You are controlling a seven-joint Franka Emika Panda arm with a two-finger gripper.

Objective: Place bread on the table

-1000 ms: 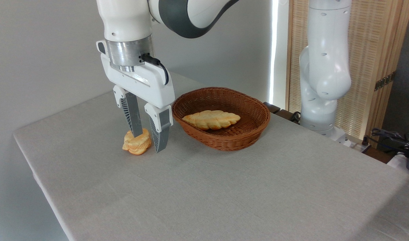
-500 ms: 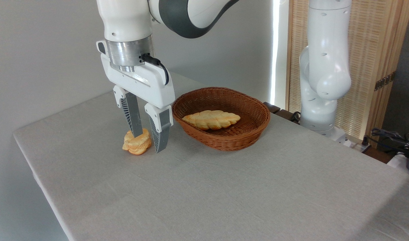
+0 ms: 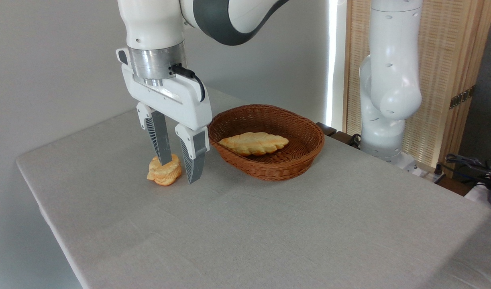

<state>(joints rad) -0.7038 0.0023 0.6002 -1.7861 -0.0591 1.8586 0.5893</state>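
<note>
The gripper [image 3: 177, 170] hangs with fingers spread above the table, the left one in view in front of the small bun [image 3: 164, 173] — let go, it seems — which rests on the table [image 3: 269, 224] just left of the basket [image 3: 265, 142], the braided loaf [image 3: 253, 143] lying inside it.

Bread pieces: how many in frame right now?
2. A small round bun sits on the table, partly behind the tip of the left gripper finger in view. A braided loaf lies in the basket. Nothing looks hidden.
</note>
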